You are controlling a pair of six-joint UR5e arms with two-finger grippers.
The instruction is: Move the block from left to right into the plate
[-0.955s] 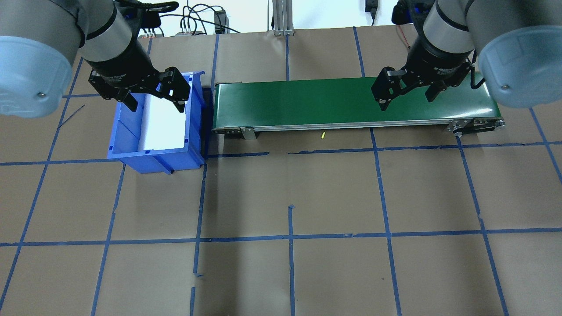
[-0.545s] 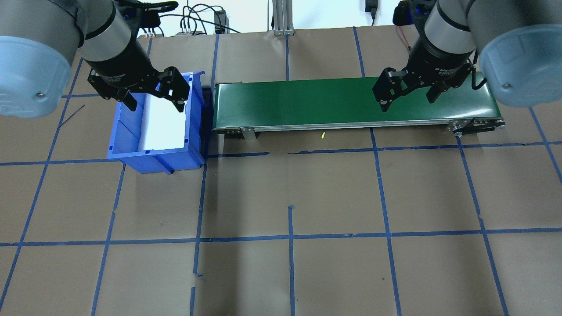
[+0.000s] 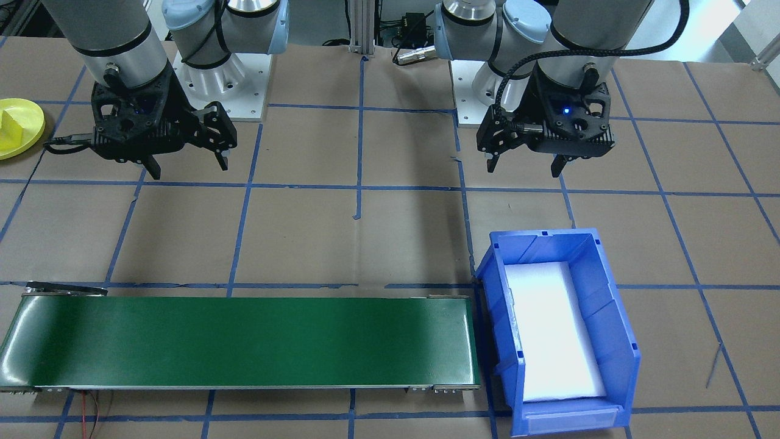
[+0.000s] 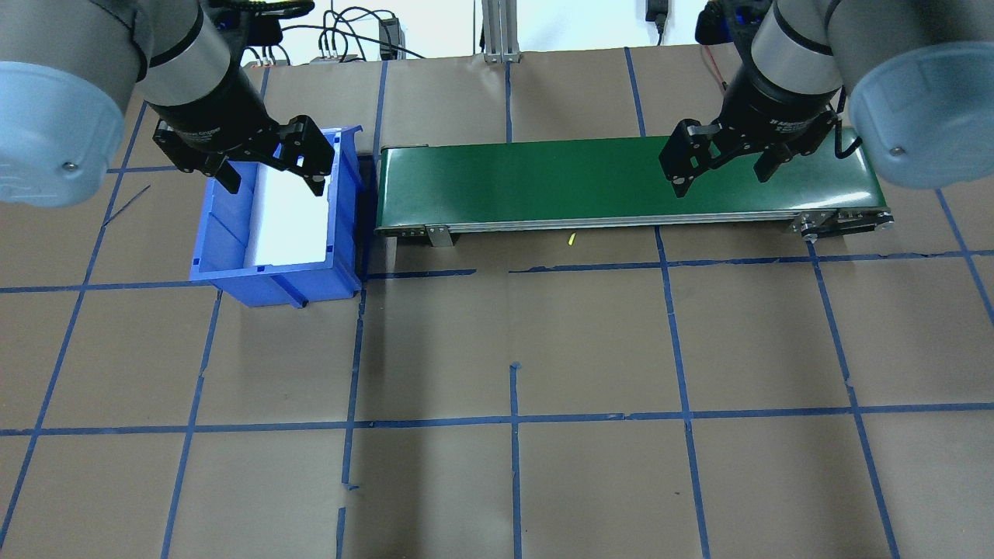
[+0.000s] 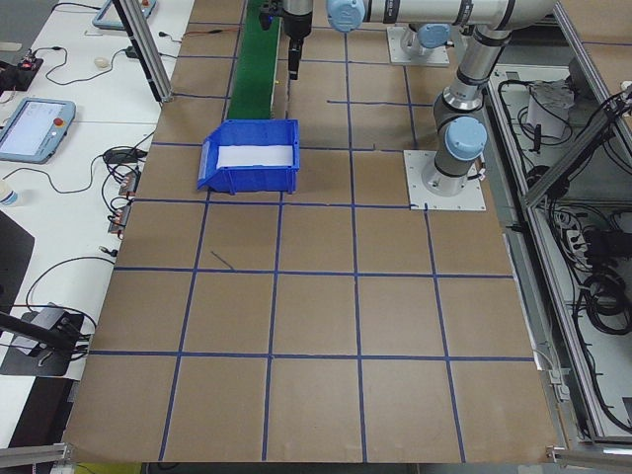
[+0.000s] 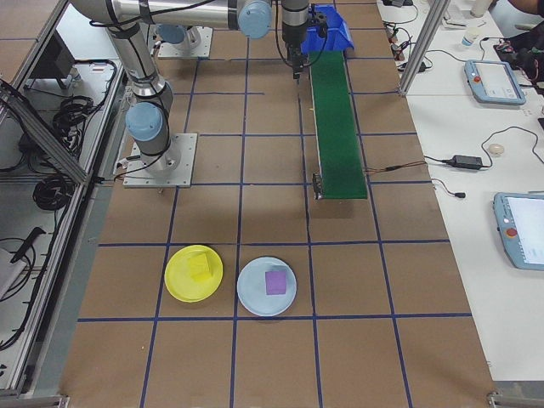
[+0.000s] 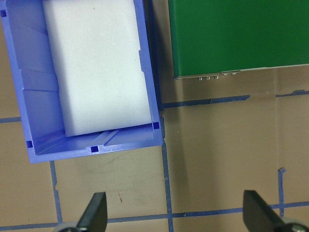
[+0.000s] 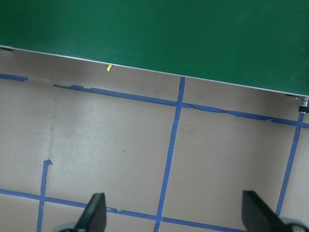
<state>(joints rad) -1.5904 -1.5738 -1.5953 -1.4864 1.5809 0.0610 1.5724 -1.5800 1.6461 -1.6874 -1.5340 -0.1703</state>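
The yellow plate [image 6: 194, 273] lies on the table beyond the belt's right end, with a yellow block [image 6: 201, 265] resting in it; the front-facing view shows this plate [image 3: 27, 131] at its left edge. My left gripper [image 4: 274, 185] hangs open and empty over the blue bin [image 4: 221, 233], and its wrist view shows the left gripper [image 7: 176, 215] with wide-spread fingers. Above the table in front of the right part of the green conveyor belt [image 4: 543, 182], my right gripper [image 4: 722, 182] is open too, holding nothing. No block shows in the bin or on the belt.
A white foam pad [image 3: 551, 329] lines the bin. A light blue plate [image 6: 266, 286] with a purple block [image 6: 274, 281] sits beside the yellow plate. A tiny yellow scrap [image 4: 571, 240] lies in front of the belt. Blue tape lines grid the brown table.
Both grippers have stayed where they were. Both stay open and empty.
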